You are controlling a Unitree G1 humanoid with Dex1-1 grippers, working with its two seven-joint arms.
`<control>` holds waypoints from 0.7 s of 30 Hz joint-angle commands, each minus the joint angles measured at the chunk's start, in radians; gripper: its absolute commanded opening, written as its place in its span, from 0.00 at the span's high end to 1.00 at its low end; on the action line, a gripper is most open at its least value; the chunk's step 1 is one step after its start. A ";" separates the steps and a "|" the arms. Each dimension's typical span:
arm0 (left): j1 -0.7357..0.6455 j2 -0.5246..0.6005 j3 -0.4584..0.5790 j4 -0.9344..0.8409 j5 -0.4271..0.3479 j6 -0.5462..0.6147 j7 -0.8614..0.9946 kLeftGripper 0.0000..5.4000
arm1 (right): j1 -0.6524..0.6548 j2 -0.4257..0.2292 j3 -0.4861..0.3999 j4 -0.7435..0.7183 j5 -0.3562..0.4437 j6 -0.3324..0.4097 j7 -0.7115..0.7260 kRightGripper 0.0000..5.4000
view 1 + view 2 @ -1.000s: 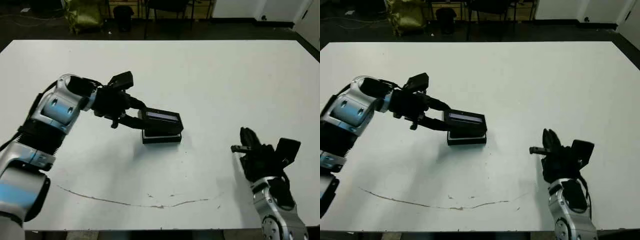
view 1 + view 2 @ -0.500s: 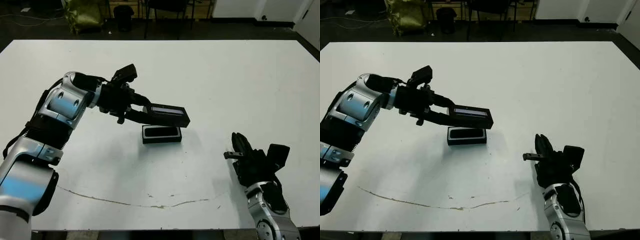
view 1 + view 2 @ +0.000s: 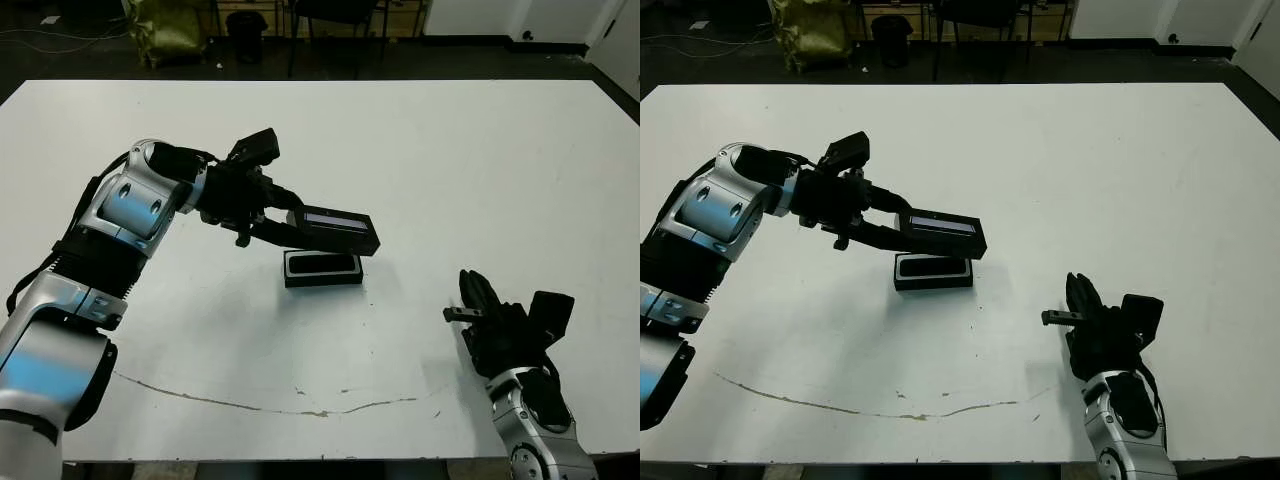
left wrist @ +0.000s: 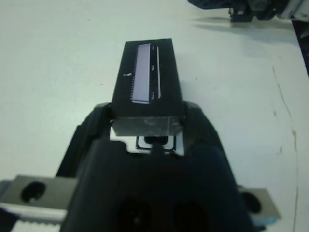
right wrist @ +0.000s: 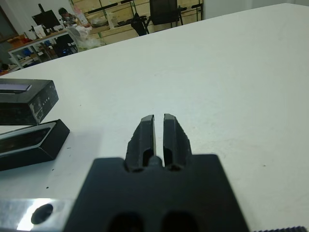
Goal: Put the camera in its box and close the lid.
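One lid (image 3: 338,231), one box (image 3: 322,268) and two grippers show on the white counter (image 3: 450,160). The box sits left of frame centre, its dark inside open to view; whether the camera lies in it cannot be told. A thin brown line (image 3: 250,402) crosses the counter's lower part. The left gripper (image 3: 283,228) pinches the lid's left end; the lid hangs level just above the box, shifted slightly right, apart from it. The right gripper (image 5: 159,134), at the lower right well apart from the box, has its fingers pressed nearly together, holding nothing.
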 commanded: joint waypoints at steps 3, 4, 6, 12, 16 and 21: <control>0.013 0.010 -0.020 -0.003 0.025 -0.013 -0.007 0.59 | 0.010 -0.003 -0.001 0.002 -0.003 0.019 -0.008 1.00; 0.013 0.010 -0.021 -0.003 0.026 -0.016 -0.008 0.59 | 0.009 -0.003 -0.002 0.005 -0.002 0.016 -0.006 1.00; 0.013 0.007 -0.023 0.000 0.028 -0.017 -0.010 0.59 | 0.008 -0.002 -0.004 0.003 0.001 0.026 -0.010 1.00; 0.011 0.003 -0.030 0.008 0.034 -0.011 -0.017 0.59 | 0.004 0.003 -0.013 0.020 0.025 0.007 0.007 1.00; 0.018 -0.001 -0.032 0.017 0.032 -0.025 -0.021 0.59 | 0.004 -0.001 -0.007 0.007 0.014 0.022 -0.004 1.00; 0.021 -0.013 -0.038 0.032 0.031 -0.003 -0.029 0.59 | 0.001 0.006 -0.013 0.033 0.031 -0.003 0.011 1.00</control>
